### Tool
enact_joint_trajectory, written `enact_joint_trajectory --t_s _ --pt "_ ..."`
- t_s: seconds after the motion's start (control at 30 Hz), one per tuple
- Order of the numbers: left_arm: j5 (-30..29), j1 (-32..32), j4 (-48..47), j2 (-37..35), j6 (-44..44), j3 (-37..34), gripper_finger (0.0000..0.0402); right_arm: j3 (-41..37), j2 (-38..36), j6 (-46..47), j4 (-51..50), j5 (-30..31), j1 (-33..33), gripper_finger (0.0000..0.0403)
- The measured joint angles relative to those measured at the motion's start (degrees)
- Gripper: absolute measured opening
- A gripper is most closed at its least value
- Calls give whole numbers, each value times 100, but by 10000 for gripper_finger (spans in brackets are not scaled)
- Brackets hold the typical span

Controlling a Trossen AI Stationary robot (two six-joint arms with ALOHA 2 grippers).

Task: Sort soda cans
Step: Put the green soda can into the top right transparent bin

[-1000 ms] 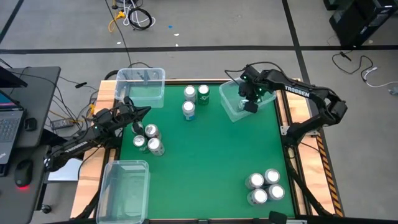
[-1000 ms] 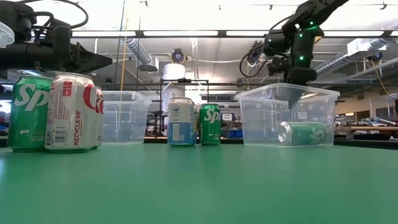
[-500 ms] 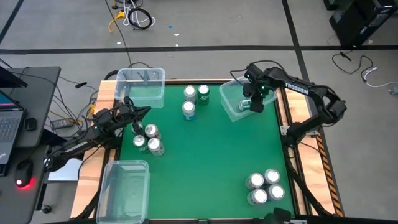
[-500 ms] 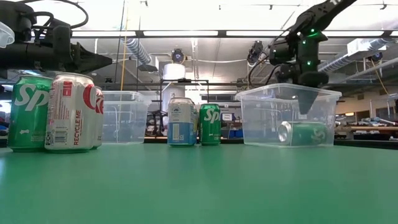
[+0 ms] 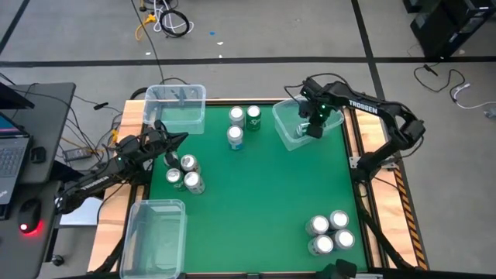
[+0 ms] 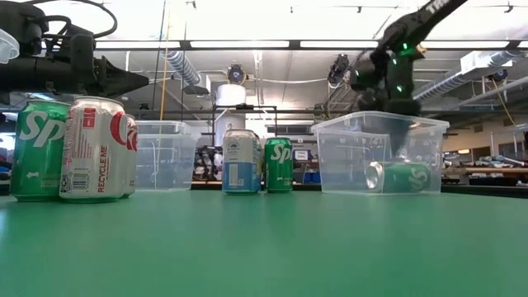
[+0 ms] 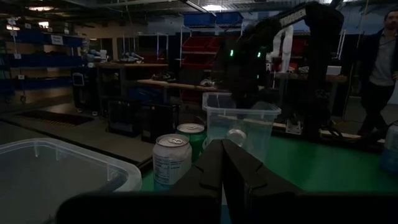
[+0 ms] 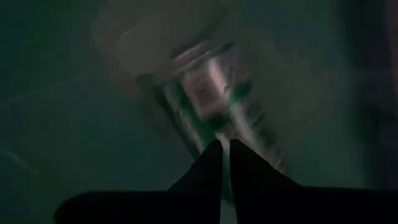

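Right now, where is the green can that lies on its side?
In the low view the green can lies inside the clear bin at the table's far right corner, directly under the right gripper.

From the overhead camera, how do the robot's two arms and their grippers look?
Both are dark, slender, jointed arms. The right arm carries white lettering along one link and a small green light near its wrist. Each of the right gripper and the left gripper ends in two black, tapering fingers.
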Motion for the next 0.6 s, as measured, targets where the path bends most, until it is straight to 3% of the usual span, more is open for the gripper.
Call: enact_joint_trajectory --t_s 0.33,0.6 --pt "44 0 9 13 -2 2 10 832 3 1869 -176 93 110 3" --pt "45 0 43 13 -2 2 10 745 -10 2907 -609 153 -338 5"
